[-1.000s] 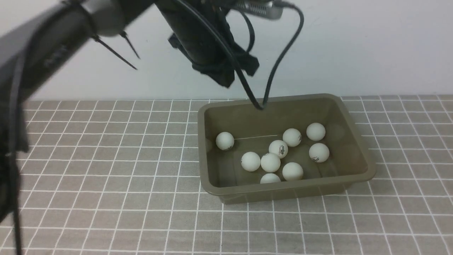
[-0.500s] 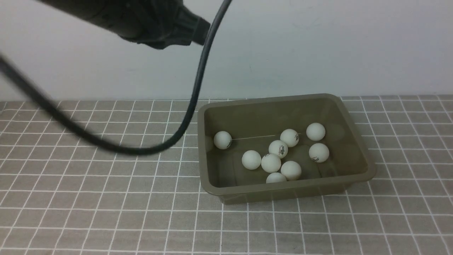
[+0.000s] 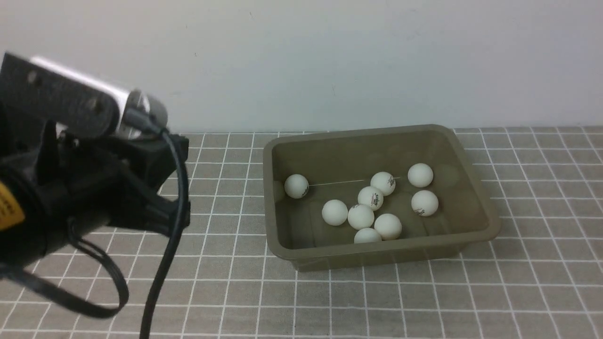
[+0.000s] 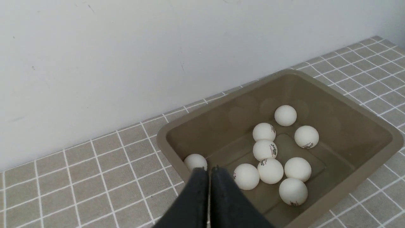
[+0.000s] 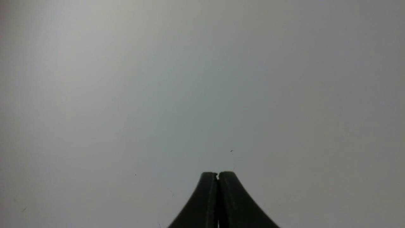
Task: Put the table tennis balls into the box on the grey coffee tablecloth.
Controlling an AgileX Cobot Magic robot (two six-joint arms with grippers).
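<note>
Left wrist view | left gripper [image 4: 209,168] closed, empty | balls [image 4: 271,171] in box [image 4: 348,193] just beyond | perhaps nine

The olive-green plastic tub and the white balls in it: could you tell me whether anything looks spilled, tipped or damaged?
Nothing stands out. The olive-green plastic tub sits flat and upright on the grey-brown grid-patterned cloth, and all nine small white table tennis balls lie inside it; none shows on the cloth.

Left arm [image 3: 70,188] cut off at the frame edge — one ball [image 4: 195,161] half-hidden behind the left tool [image 4: 209,169].
</note>
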